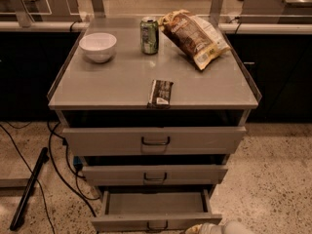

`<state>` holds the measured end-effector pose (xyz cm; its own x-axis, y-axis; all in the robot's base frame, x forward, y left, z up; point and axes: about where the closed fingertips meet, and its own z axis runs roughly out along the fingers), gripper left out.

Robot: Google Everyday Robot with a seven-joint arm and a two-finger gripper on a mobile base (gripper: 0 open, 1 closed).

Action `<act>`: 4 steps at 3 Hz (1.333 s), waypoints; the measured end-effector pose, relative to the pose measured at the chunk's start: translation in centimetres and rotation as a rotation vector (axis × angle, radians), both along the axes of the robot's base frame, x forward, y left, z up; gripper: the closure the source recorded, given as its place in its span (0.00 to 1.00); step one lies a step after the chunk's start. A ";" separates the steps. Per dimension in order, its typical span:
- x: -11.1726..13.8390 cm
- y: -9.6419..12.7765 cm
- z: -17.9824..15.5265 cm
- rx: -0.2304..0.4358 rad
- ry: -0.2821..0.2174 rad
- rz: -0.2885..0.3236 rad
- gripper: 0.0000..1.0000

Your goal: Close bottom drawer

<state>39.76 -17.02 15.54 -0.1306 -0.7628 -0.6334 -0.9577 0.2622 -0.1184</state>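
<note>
The bottom drawer (155, 204), lowest in the cabinet (122, 84), is pulled out toward the near side, and its front panel runs left to right. The gripper (219, 227) shows partly at the near edge, just right of the handle (157, 225); whether it is open or closed I cannot tell. I think it should press the panel's middle and push straight far, so the drawer does not twist.

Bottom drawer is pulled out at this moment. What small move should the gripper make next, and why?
Probably bring the gripper, just showing at the bottom edge to the right of the handle, against the front panel of the bottom drawer and push straight in. That drawer sticks out furthest of the three, with its inside open to view, and the gripper looks close to its front.
</note>
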 end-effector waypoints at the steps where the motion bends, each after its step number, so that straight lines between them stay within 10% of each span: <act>1: -0.2 0.1 -0.8 -0.002 -0.016 -0.015 1.00; 4: 2.1 0.3 -4.4 0.000 -0.117 -0.054 1.00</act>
